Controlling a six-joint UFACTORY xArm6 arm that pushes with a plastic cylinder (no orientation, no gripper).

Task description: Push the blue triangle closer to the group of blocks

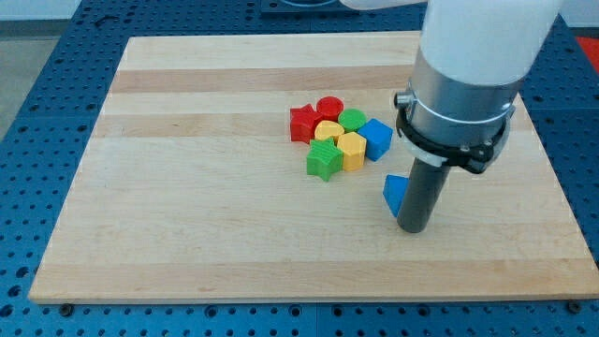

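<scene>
The blue triangle (394, 193) lies on the wooden board (187, 187), partly hidden behind my rod. My tip (413, 227) rests just to the triangle's right and slightly toward the view's bottom, touching or nearly touching it. The group of blocks sits up and to the left: a red star (302, 123), a red cylinder (328, 108), a yellow heart (328, 130), a green round block (353, 120), a blue cube (376, 138), a yellow block (351, 150) and a green star (323, 161). The triangle lies a short gap below the blue cube.
The arm's wide white and grey body (468, 84) hangs over the board's right side near the view's top. A blue perforated table (28, 84) surrounds the board. The board's right edge (562, 206) is well to the right of my tip.
</scene>
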